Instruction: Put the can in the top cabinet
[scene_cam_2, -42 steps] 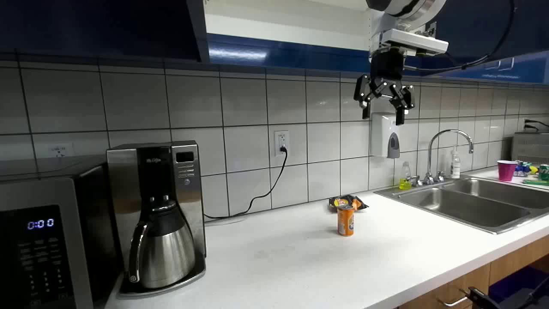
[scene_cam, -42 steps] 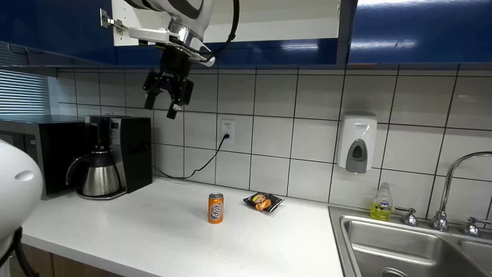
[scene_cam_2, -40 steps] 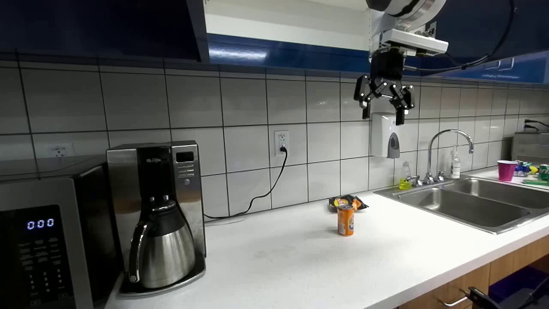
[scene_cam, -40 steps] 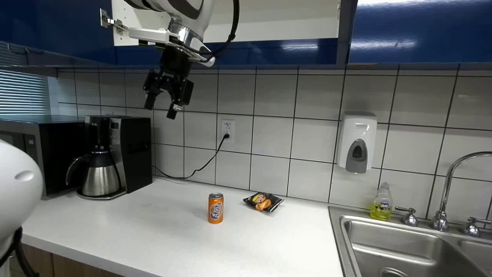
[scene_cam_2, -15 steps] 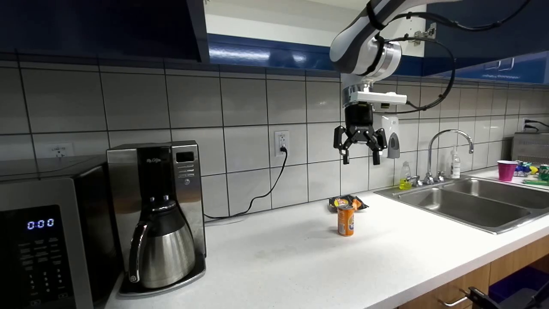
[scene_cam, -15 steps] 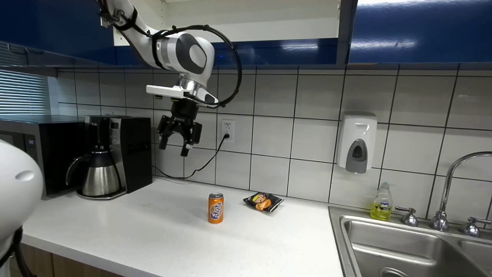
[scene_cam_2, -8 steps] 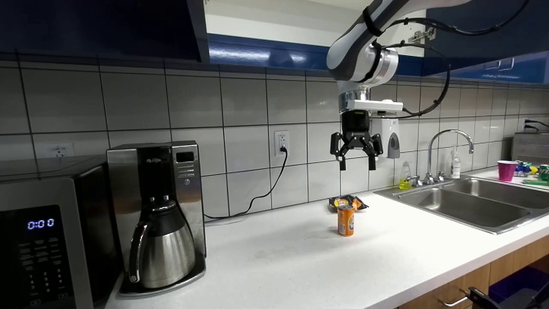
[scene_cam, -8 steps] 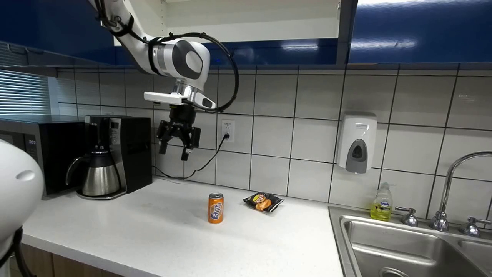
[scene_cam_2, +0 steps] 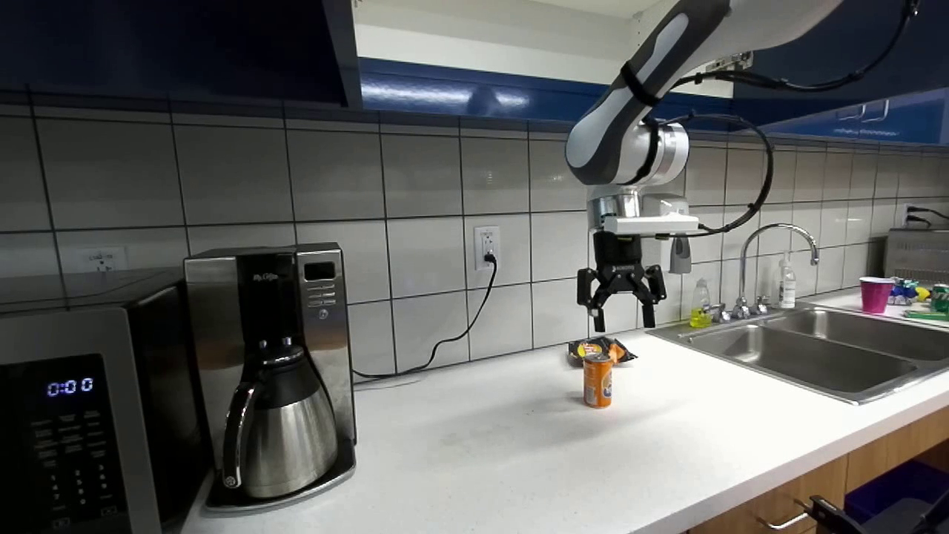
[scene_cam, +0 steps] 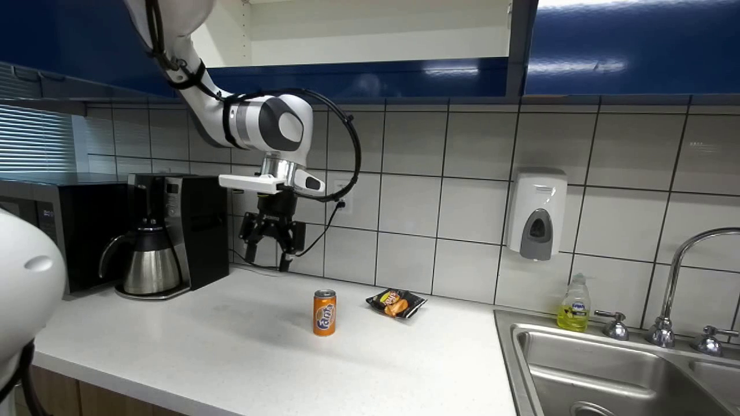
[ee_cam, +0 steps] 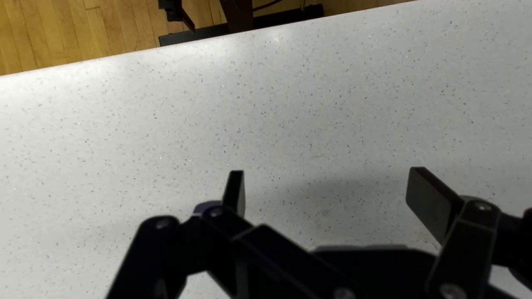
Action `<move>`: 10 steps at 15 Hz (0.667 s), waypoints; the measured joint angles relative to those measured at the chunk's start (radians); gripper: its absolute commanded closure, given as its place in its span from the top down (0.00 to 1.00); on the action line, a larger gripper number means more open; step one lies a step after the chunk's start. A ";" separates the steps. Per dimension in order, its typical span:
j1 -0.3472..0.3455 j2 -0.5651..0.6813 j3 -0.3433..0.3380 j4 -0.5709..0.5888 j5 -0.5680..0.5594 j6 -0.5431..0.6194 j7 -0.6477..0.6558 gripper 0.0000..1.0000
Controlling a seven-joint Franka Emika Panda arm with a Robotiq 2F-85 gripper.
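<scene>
The orange can (scene_cam: 324,313) stands upright on the white counter, and both exterior views show it, the can (scene_cam_2: 597,383) partly covering the chip bag in one of them. My gripper (scene_cam: 267,263) hangs above the counter, higher than the can and apart from it. Its jaws are spread wide around nothing, as the gripper (scene_cam_2: 623,325) also shows. In the wrist view only speckled counter lies between the fingers of the gripper (ee_cam: 327,174); the can is out of that view. Overhead, the top cabinet (scene_cam: 381,34) is opened, its white interior visible above a blue lower edge.
A black chip bag (scene_cam: 396,303) lies near the tiled wall. The coffee maker (scene_cam_2: 270,371) and microwave (scene_cam_2: 74,400) stand at one end, the sink (scene_cam: 589,370) at the other. A soap dispenser (scene_cam: 537,214) hangs on the wall. The counter's edge (ee_cam: 166,46) shows in the wrist view.
The arm has come down from in front of the top cabinet to a lower place over the counter, and the gripper is nearer the can's height. Its jaws stayed open; the can has not moved.
</scene>
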 measured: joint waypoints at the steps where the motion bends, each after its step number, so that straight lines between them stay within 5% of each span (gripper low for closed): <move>1: 0.000 0.009 0.000 -0.008 -0.013 0.013 0.000 1.00; 10: -0.006 0.137 -0.013 -0.047 -0.049 0.184 0.000 1.00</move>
